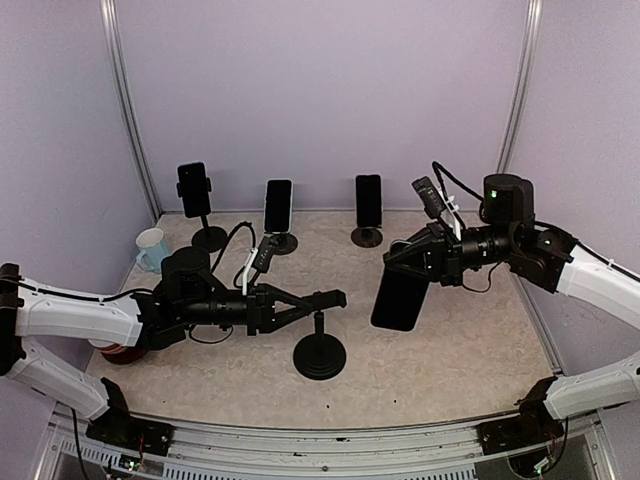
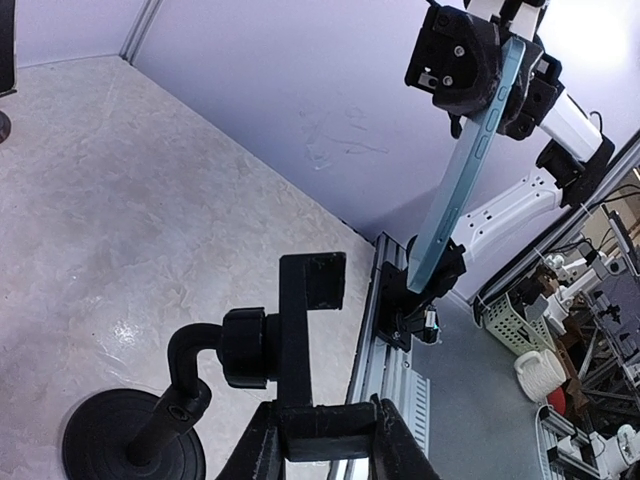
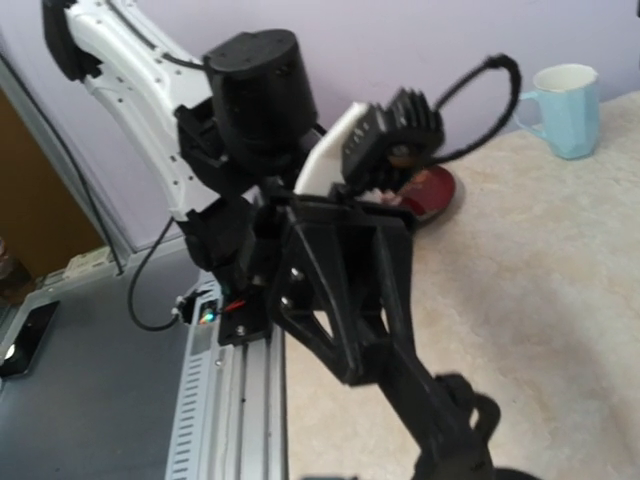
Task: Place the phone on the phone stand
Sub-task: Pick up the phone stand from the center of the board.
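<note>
A pale, marbled desk (image 1: 450, 350) seen from above, with the two robot arms reaching in from 9 and 3 o'clock.

The left hand (image 1: 325, 297) comes in from 9 o'clock and is closed narrow on the top of the phone stand (image 1: 320, 355). The stand is black, with a round base sitting a little toward 6 o'clock from the desk's centre. In the left wrist view its fingers (image 2: 392, 445) press on the lower bar of the stand's upright cradle, and the cradle holds nothing.

The right hand (image 1: 425, 255) reaches in from 3 o'clock and grips the phone (image 1: 399, 297) by its upper end. The phone hangs tilted in the air, dark face toward the camera, with a light blue edge showing in the left wrist view. It is at about 2 o'clock from the stand, near it but not touching it.

Along the far wall are three more stands, each carrying a dark phone:
- the left stand (image 1: 194, 192) at 11 o'clock
- the middle stand (image 1: 278, 208) at 12 o'clock
- the right stand (image 1: 368, 203) toward 1 o'clock

A light blue mug (image 1: 152, 248) stands at 10 o'clock. A red dish (image 1: 120, 352) shows partly under the left arm at 8 o'clock.
</note>
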`<control>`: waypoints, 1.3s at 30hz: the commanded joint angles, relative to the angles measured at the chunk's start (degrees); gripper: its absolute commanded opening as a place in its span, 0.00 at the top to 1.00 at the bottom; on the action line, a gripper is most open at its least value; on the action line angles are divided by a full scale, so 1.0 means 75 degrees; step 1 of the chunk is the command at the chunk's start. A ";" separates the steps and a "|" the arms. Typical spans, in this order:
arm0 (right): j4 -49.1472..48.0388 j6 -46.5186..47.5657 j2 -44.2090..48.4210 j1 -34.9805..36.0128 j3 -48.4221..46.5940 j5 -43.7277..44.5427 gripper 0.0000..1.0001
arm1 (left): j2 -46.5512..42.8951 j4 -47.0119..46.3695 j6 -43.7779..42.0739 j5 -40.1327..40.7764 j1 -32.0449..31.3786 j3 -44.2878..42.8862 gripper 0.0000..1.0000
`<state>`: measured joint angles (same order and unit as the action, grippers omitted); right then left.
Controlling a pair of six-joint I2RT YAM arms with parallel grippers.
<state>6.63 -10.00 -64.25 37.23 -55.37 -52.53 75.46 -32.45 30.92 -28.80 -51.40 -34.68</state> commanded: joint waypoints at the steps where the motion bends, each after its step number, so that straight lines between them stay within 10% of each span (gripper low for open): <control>1: -0.0403 0.0110 -0.0161 0.0218 -0.0571 -0.0726 1.00 | 0.0016 -0.0067 -0.0186 -0.0637 -0.0026 -0.0429 1.00; 39: -0.1465 -0.0172 -0.2489 0.1727 -0.2938 -0.2482 1.00 | 0.1020 0.2154 -0.2414 -0.2852 0.0227 -0.3669 1.00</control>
<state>-4.19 -12.32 -84.20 49.76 -75.09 -71.31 82.17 -15.40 16.91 -48.25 -49.10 -58.61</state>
